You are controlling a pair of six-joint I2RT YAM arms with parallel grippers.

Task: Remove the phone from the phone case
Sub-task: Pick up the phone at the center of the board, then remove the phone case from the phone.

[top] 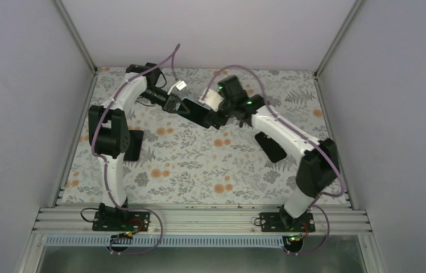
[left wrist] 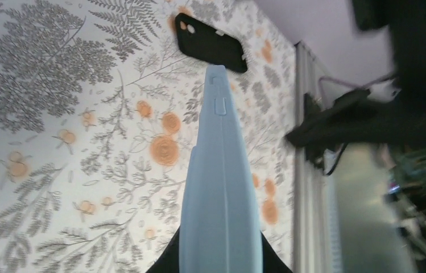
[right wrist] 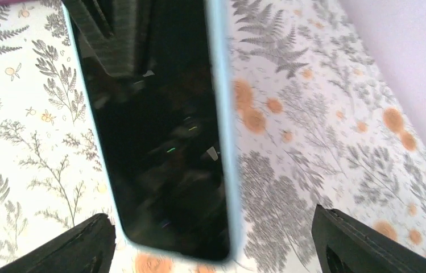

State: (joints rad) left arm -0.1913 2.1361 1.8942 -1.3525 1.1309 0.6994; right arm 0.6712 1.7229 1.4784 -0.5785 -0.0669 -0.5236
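A phone with a black screen (right wrist: 159,131) sits in a light blue case (right wrist: 226,114). My left gripper (top: 177,106) is shut on one end of it and holds it in the air above the back middle of the table. In the left wrist view the case (left wrist: 220,170) shows edge-on, rising from between the jaws of the left gripper (left wrist: 220,253). My right gripper (top: 218,115) is open at the phone's (top: 199,115) other end. In the right wrist view its fingers (right wrist: 85,247) stand wide on either side of the phone's end, apart from it.
A flat black case (top: 271,147) lies on the floral table cover right of centre; it also shows in the left wrist view (left wrist: 210,42). Another flat black item (top: 133,145) lies by the left arm. White walls stand close on three sides.
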